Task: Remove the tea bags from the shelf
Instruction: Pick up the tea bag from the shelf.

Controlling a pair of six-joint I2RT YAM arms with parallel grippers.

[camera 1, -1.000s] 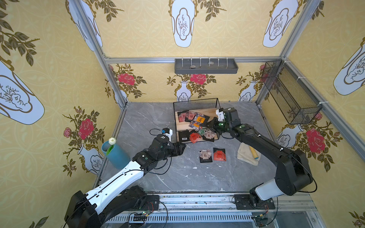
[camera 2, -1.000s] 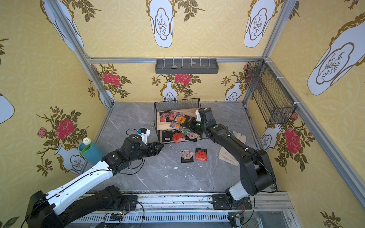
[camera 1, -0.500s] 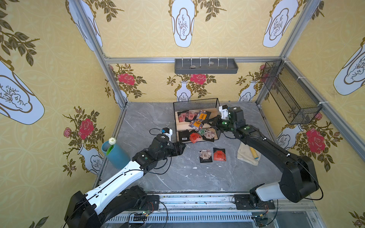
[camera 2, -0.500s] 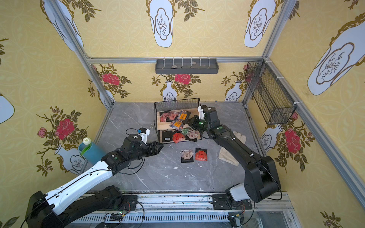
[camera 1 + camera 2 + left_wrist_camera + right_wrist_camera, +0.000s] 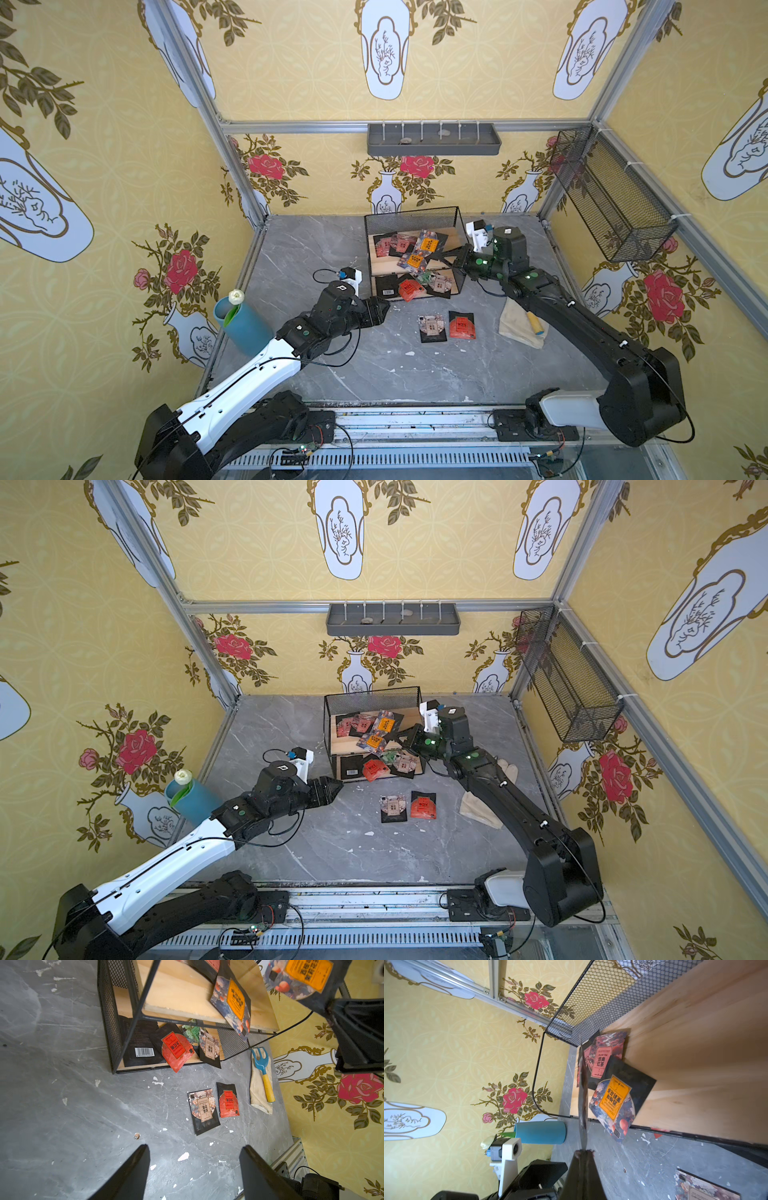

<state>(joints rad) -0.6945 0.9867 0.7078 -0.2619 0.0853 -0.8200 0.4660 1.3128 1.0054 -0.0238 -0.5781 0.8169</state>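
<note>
The right gripper (image 5: 583,1153) is clamped on an orange tea bag (image 5: 305,974) to carry it off the shelf (image 5: 176,991), while the left gripper (image 5: 194,1147) hovers with jaws apart, empty.

Grey marble table (image 5: 374,374) carries shelf (image 5: 384,266), 2 tea bags (image 5: 432,326), cloth (image 5: 515,332) w/ hand fork (image 5: 533,323), blue cup (image 5: 245,332).

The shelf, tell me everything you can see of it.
The shelf is a small two-tier rack: two pale wooden boards in a black wire frame with mesh panels. It stands upright on the grey table near the rear wall. Tea bags lie on both boards, some overhanging the front edges.
</note>
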